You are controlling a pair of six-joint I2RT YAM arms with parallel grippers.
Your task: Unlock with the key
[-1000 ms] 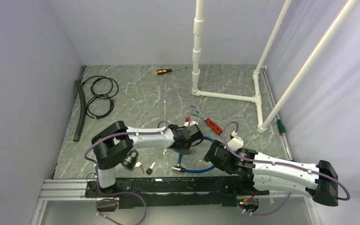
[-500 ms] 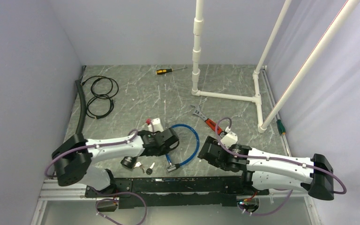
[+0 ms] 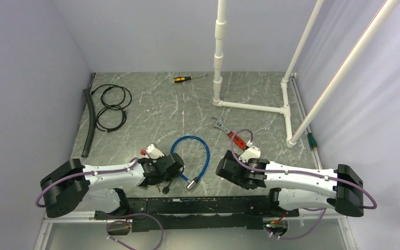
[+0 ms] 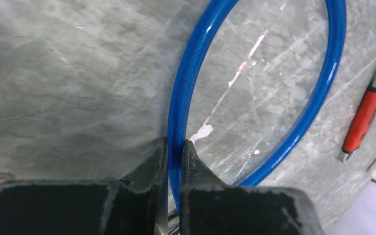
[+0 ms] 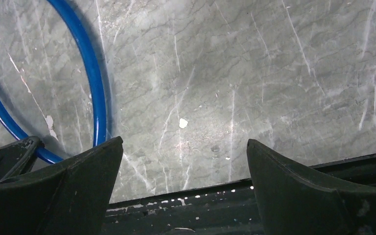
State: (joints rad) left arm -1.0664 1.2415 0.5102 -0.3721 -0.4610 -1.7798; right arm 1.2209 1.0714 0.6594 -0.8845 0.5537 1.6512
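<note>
A blue cable lock (image 3: 189, 138) lies in a loop on the grey marble table, its metal end (image 3: 191, 183) near the front rail. My left gripper (image 3: 174, 165) is shut on the loop's left side; the left wrist view shows the blue cable (image 4: 191, 68) pinched between my left gripper's (image 4: 175, 142) black jaws. A small dark key (image 3: 165, 189) lies just in front of the left wrist. The padlock is hidden under the left arm. My right gripper (image 3: 223, 169) stands wide open over bare table, right of the blue cable (image 5: 95, 83), my right gripper (image 5: 184, 142) holding nothing.
A red-handled wrench (image 3: 236, 139) lies right of the loop, red-handled wrench (image 4: 364, 117). A white PVC frame (image 3: 250, 107) stands at back right. A yellow screwdriver (image 3: 182, 79), black coiled cables (image 3: 109, 107) and a black hose (image 3: 88, 122) lie further back. A black rail (image 3: 198, 205) runs along the near edge.
My left arm has swung left and toward the near edge, dragging the blue cable with it and covering the padlock. The right gripper has shifted left and opened a little wider.
</note>
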